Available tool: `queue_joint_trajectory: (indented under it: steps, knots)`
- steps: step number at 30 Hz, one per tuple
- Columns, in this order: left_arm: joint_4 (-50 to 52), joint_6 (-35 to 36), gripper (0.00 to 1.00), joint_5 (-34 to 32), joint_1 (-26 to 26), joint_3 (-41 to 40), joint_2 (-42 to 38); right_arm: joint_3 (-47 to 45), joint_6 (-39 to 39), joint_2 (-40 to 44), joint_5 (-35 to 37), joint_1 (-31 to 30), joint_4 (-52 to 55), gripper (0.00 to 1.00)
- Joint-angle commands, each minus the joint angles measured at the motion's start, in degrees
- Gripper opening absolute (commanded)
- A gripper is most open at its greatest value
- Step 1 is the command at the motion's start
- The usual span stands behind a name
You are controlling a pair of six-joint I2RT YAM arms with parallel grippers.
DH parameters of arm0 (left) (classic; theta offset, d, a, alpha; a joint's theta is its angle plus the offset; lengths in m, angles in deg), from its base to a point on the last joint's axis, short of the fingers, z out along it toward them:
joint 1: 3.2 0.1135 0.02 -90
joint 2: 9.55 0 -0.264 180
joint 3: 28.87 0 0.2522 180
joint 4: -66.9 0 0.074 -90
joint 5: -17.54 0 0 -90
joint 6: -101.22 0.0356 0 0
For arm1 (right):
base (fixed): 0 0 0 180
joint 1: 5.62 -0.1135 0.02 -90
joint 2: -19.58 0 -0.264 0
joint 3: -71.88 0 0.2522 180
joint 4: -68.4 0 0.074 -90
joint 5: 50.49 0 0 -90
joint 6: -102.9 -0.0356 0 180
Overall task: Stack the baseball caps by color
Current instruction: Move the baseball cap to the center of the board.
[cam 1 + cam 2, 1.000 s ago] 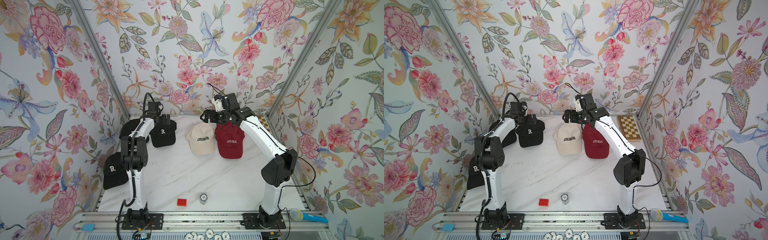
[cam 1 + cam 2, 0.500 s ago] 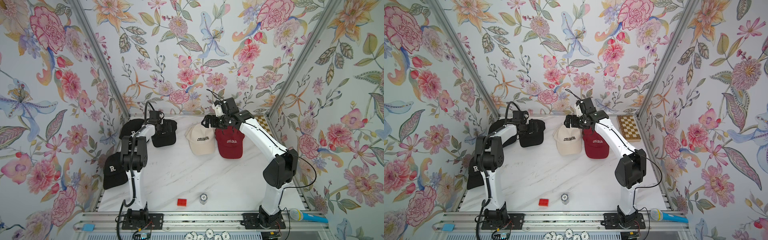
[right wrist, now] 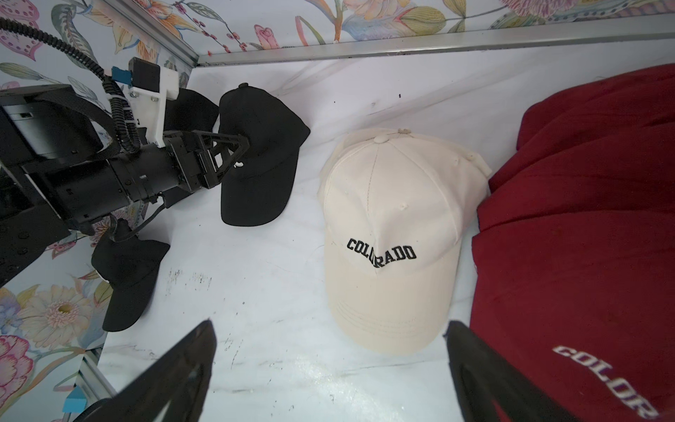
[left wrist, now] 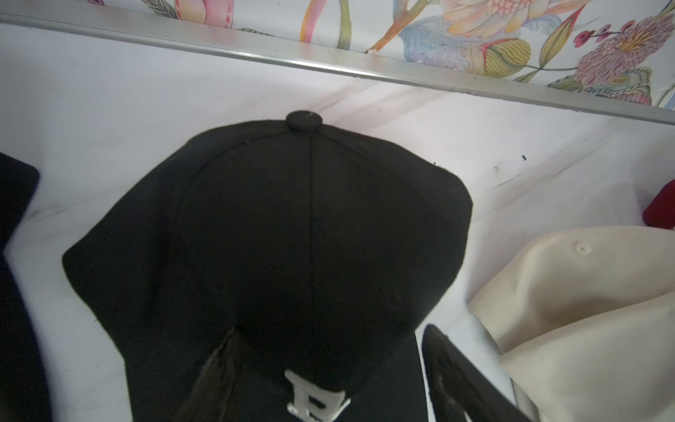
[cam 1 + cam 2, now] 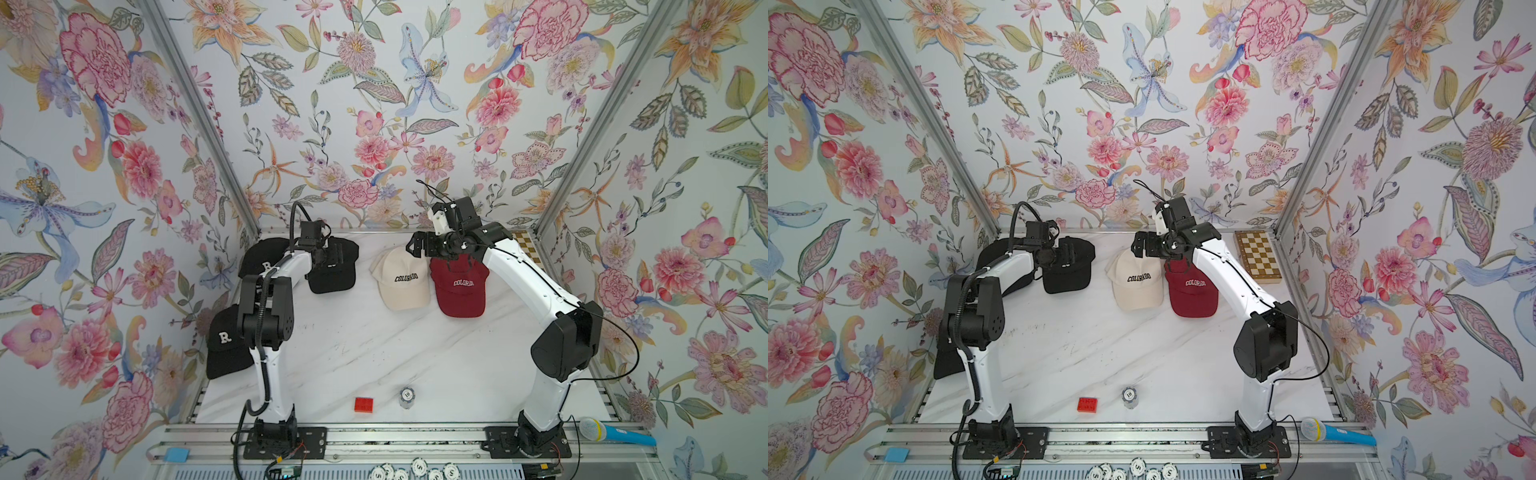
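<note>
Marble tabletop [image 5: 374, 353] bears black caps [image 5: 332, 280], cream cap [image 5: 405, 291], dark-red caps [image 5: 461, 299].

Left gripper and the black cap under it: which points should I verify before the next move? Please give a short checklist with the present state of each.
1. The left gripper straddles the crown of the black cap: ok.
2. Firm hold on that cap: cannot tell.
3. The right gripper is open and empty: ok.
4. All black caps in one pile: not ok; two other black caps lie apart at the left edge of the table.
5. The dark red caps lie in one pile: ok.
</note>
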Motion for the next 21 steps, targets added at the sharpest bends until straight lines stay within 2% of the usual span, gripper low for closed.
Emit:
queue_joint_trajectory:
  steps: [1,8,21]
  knots:
    - [2.23,1.99,0.79,-3.31,-0.96,1.14,-1.43,-1.57,0.25,2.69,0.83,0.61,-0.32,0.99]
    - [2.1,0.77,0.75,-2.4,-2.8,0.31,-1.32,-3.84,0.31,4.35,1.04,1.29,-0.3,0.99]
    - [-0.58,-2.01,0.73,-1.85,-4.39,-6.47,-4.84,-5.77,0.6,6.5,1.2,2.52,-0.32,0.99]
